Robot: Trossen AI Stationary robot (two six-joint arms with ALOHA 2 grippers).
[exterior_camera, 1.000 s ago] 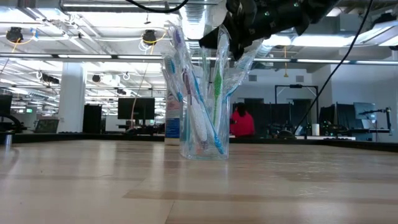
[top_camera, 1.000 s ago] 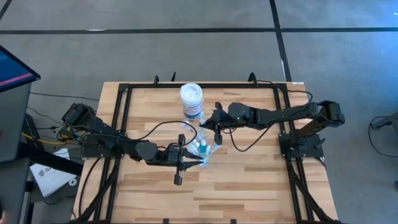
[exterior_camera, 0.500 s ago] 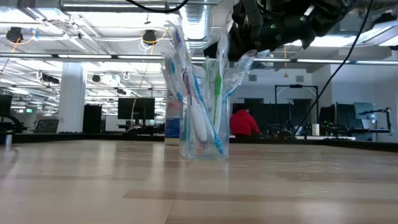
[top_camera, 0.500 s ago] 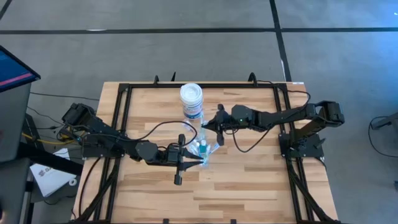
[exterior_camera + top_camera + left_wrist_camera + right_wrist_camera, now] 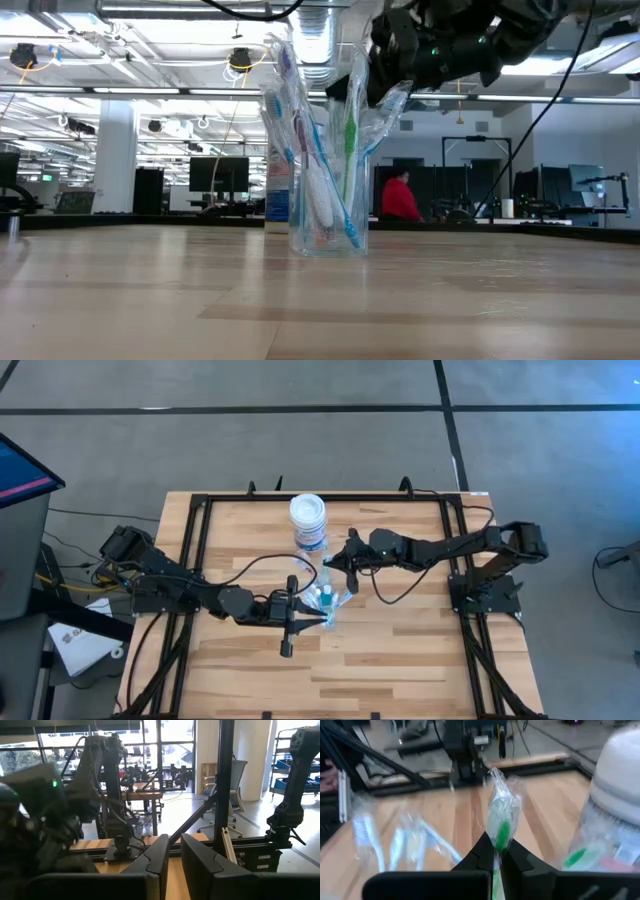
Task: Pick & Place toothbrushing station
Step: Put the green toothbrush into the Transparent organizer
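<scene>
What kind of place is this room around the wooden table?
Probably a large open lab or office workshop: desks with dark monitors at the back, exposed ceiling ducts, and another robot arm mounted on a farther table.

The table (image 5: 400, 650) is a light wooden top of butcher-block planks, framed along its sides and far edge by a black metal frame (image 5: 195, 530). Near the middle of the table stands a small clear plastic cup (image 5: 328, 232), upright, with wrapped blue, green and white toothbrushes (image 5: 315, 150) fanning out of it. Just beyond the cup, towards the far edge, stands a larger white round jar (image 5: 308, 522) with a blue label. A black cable (image 5: 255, 565) trails over the wood on the left side.
</scene>
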